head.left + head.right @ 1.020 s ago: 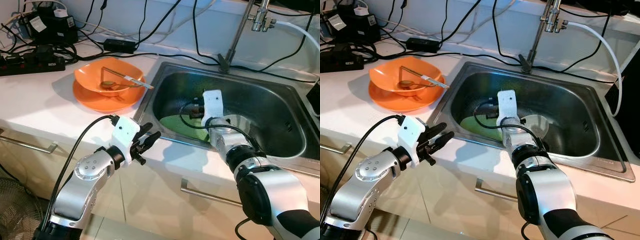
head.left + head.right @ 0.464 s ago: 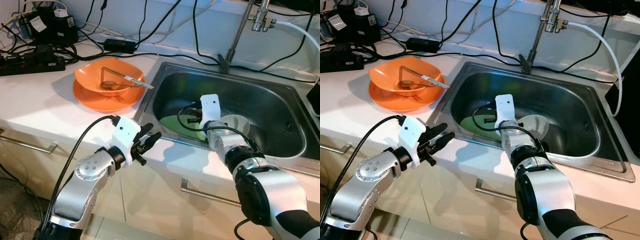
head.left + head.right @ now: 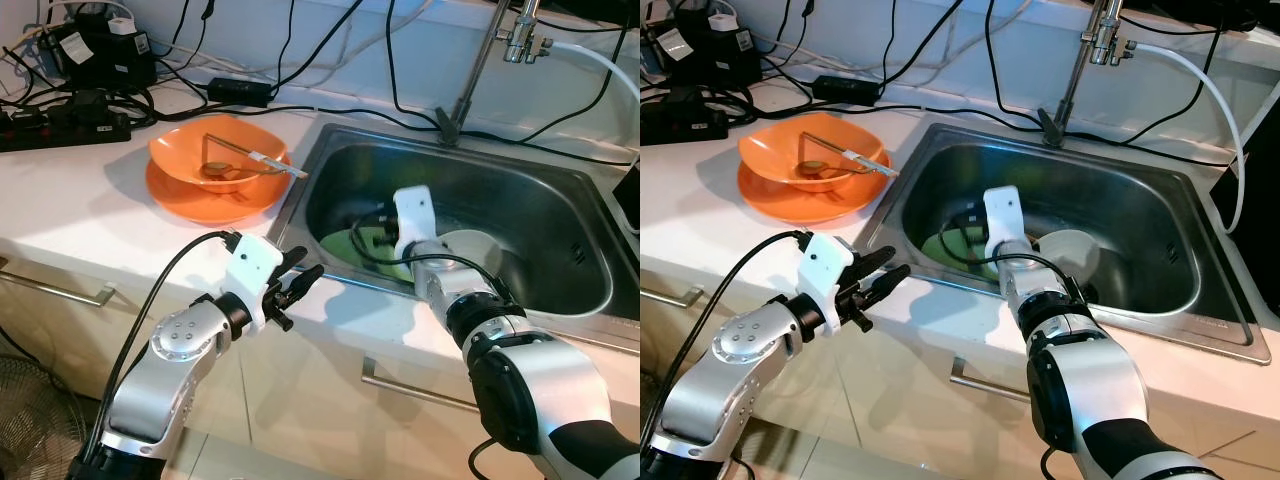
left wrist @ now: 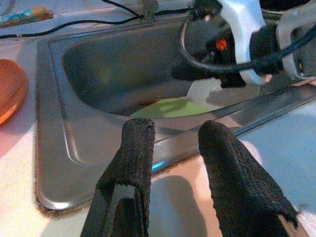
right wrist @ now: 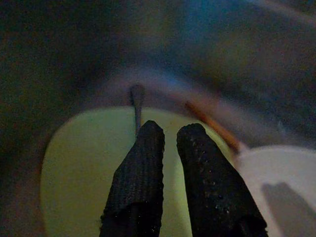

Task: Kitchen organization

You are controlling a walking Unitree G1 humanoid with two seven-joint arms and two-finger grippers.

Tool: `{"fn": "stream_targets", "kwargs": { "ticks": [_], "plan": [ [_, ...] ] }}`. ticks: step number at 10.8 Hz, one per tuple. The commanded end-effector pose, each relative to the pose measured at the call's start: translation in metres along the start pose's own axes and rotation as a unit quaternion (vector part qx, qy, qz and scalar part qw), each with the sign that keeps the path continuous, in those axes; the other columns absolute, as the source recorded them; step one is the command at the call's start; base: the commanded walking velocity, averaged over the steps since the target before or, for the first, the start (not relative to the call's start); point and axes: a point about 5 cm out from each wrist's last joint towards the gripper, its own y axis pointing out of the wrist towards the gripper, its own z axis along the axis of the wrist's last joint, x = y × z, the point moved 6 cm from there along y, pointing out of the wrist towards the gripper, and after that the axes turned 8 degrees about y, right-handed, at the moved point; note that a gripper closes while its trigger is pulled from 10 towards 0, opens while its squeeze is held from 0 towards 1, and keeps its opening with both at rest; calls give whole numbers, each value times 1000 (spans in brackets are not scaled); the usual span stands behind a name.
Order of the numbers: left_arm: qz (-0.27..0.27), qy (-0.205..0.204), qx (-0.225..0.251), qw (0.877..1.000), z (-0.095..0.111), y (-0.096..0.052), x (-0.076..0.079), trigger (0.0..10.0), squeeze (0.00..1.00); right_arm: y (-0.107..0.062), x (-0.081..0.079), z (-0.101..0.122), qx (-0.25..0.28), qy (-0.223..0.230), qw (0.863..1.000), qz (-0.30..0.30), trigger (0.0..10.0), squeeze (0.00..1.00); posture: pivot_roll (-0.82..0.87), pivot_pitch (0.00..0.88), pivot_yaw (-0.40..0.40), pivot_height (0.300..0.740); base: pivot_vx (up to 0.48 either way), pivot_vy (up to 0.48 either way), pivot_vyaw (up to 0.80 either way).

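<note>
Just beneath the right tool (image 5: pixel 168 133) lies the green plate (image 5: pixel 84 168).

From my station, the green plate (image 3: pixel 345 243) in the sink (image 3: pixel 560 215) is partly hidden behind the right arm's wrist. The white dish (image 3: pixel 1072 250) beside it is partly covered too. The right wrist view is dark and blurred; a thin utensil (image 5: pixel 137 106) there stays unidentifiable.
</note>
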Motion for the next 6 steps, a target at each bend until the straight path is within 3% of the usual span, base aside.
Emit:
{"fn": "stream_targets", "kwargs": {
  "ticks": [1, 3, 6],
  "plan": [
    [3, 13, -4, 1000, -1, 3, 2, 10000, 0, -1, 6, 36, 76, 5, 997, -8, 10000, 0, 307, 34, -104, 740, 0, 0, 0],
    [72, 67, 20, 995, 13, 7, -20, 10000, 0, -20, -6, 93, 247, 20, 968, 43, 10000, 0, 295, 33, -100, 740, 0, 0, 0],
    [147, 100, 50, 983, 28, 8, -46, 10000, 0, -45, 6, 102, 346, 47, 937, 28, 10000, 0, 276, 27, -89, 740, 0, 0, 0]
  ]
}}
